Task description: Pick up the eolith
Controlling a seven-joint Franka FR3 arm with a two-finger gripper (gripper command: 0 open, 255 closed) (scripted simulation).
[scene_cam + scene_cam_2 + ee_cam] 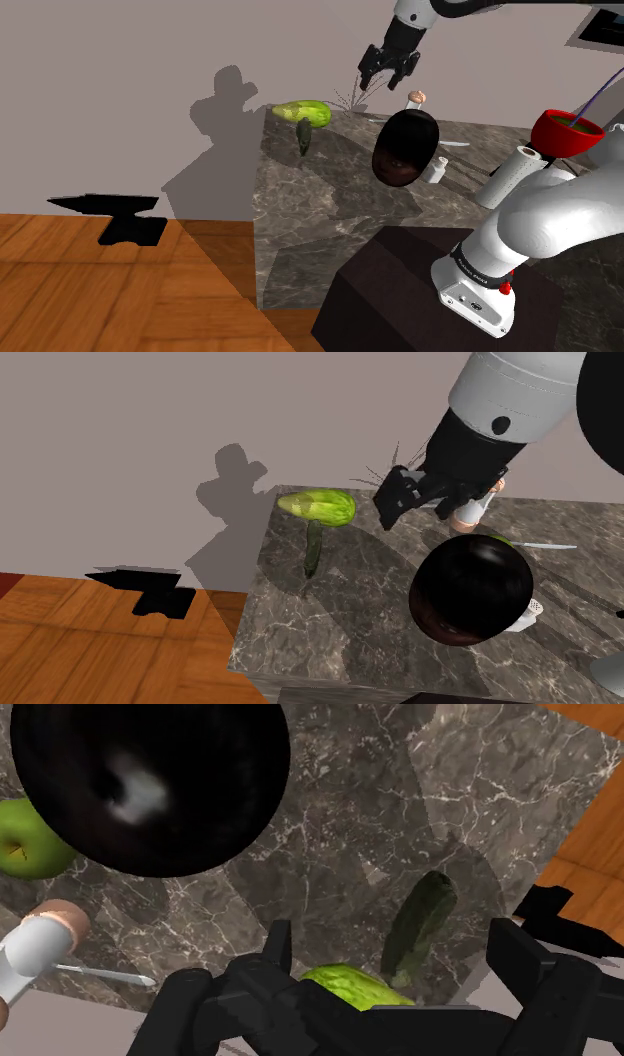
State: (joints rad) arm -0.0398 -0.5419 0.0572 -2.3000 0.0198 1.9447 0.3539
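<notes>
Your gripper (380,84) hung in the air above the far side of the dark marble counter (325,215), its black fingers (278,952) spread wide and holding nothing. The eolith (303,137), a slim, dark olive-grey stone, lay flat on the counter near its corner at the shoulder view's left. One end of it sat just beside a pale green leafy vegetable (304,112) at the counter's back edge.

Through the wrist camera, the stone (420,924) showed in the gap between the open fingers, nearer one of them. It lay down on the marble, not touching either.

A large dark round object (470,590) stood well apart from the eolith (313,547), toward the second exterior view's right. A green apple (24,840) peeked from behind it. A white bottle (38,949) with a pinkish cap lay close by, with a thin metal blade (100,972) beside it.

Farther along the counter, at the shoulder view's right, stood a red bowl (565,131) and a white paper roll (509,177). On the wooden floor (90,290) beside the counter sat a black anvil-shaped object (110,214).
</notes>
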